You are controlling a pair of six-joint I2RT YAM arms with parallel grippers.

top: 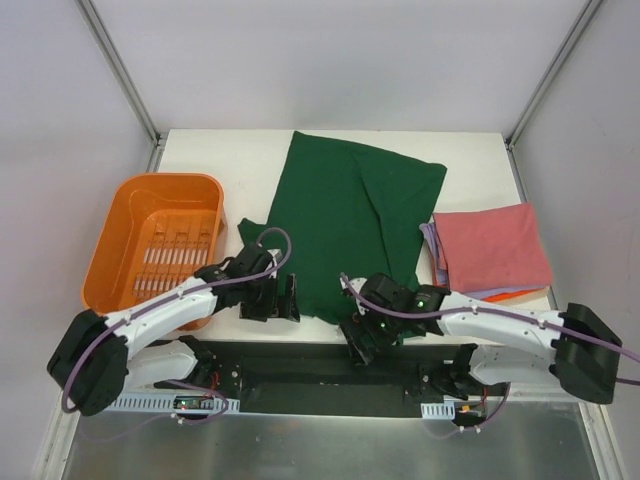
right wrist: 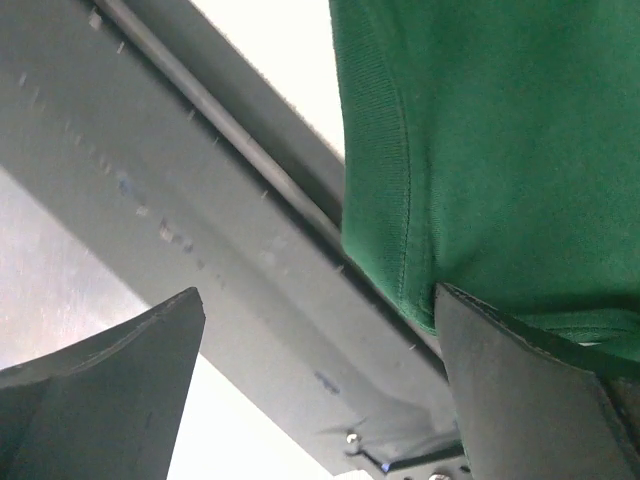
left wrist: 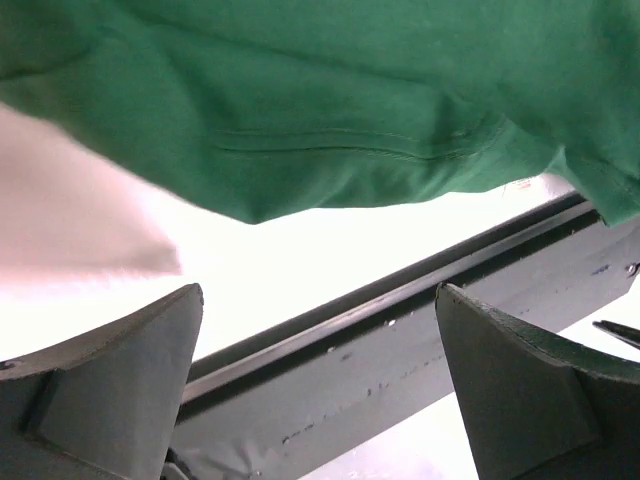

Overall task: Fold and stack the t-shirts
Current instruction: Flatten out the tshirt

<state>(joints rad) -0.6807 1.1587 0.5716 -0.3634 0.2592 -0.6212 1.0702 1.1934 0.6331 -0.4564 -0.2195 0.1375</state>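
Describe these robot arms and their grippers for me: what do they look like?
The left arm and right arm have white links between chunky black joints. A thin purple cable loops along each. The left gripper and right gripper are black; up close, their fingers are flat, dark grey wedges.

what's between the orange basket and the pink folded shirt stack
The dark green t-shirt fills most of that stretch, reaching the folded pink-red shirt; a strip of bare table separates it from the orange basket. The top external view shows it.
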